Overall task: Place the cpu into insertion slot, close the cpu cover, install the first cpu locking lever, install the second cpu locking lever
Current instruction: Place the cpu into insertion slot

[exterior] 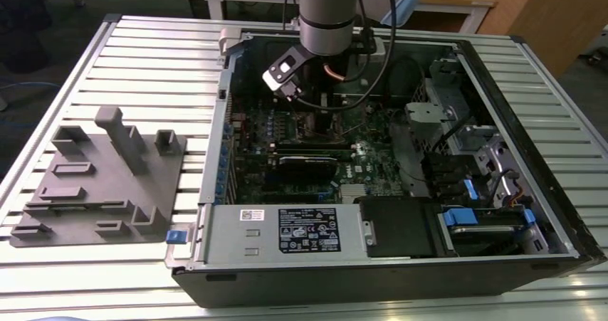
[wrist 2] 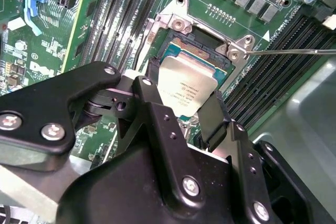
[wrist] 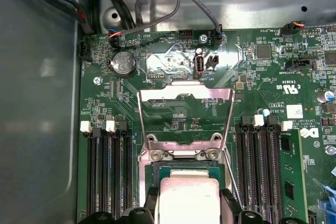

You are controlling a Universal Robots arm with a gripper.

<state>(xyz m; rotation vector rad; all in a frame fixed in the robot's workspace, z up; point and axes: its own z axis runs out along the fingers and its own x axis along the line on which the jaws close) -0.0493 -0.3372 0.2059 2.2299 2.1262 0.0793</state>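
A slatted metal table (exterior: 142, 50) carries an open computer case (exterior: 380, 278), and the arm (exterior: 323, 15) reaches straight down into it from above.

In the second wrist view the tool (wrist 2: 182, 99) is clamped on the cpu (wrist 2: 189, 82). Its two black fingers (wrist 2: 212, 116) press against opposite edges of the silvery chip. The cpu sits right over the insertion slot (wrist 2: 202, 43), with its green border lined up inside the metal rim. From here I cannot tell whether it is fully seated or held just above.

In the first wrist view the cpu cover (wrist: 157, 94) is swung open and stands up behind the slot, with green board showing through its window. A thin locking lever (wrist 2: 294, 52) sticks out sideways from one corner of the slot, unlatched.

Rows of long black memory slots (wrist: 107, 171) flank the socket on both sides. A coin battery (wrist: 123, 62) and loose cables (wrist: 157, 3) sit farther back on the motherboard (wrist: 105, 98).

On the table, at the exterior view's left, a grey fixture (exterior: 105, 171) lies beside the case.

The fingers hide the near edge of the chip, and in the exterior view the arm covers the socket.
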